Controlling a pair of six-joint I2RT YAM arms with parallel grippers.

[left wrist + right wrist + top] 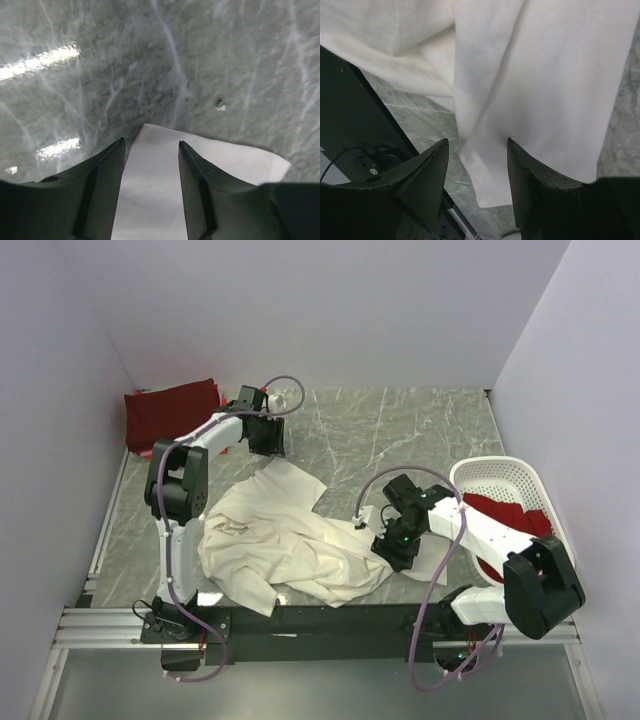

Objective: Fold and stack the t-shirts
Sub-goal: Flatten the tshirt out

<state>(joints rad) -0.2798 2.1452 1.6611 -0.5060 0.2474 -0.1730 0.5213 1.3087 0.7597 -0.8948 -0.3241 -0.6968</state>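
The cream-white t-shirt lies crumpled on the bench, toward the near edge between the two arms. It is not yet spread flat, so the step in hand looks like laying it out for folding. The left claw hangs over the shirt's far corner with its fingers spread, the pointed tip of cloth showing between them and nothing gripped. The right claw is also spread and empty. It sits over a loose flap at the shirt's right side, close to the bench's near rail.

A dark maroon t-shirt rests in the far-left corner, seemingly folded, and a red t-shirt lies in the white basket at the right.

The next move likely calls for each claw to drop and pinch its piece of cloth, then draw apart — gently, so the bunched middle opens out and does not drag.
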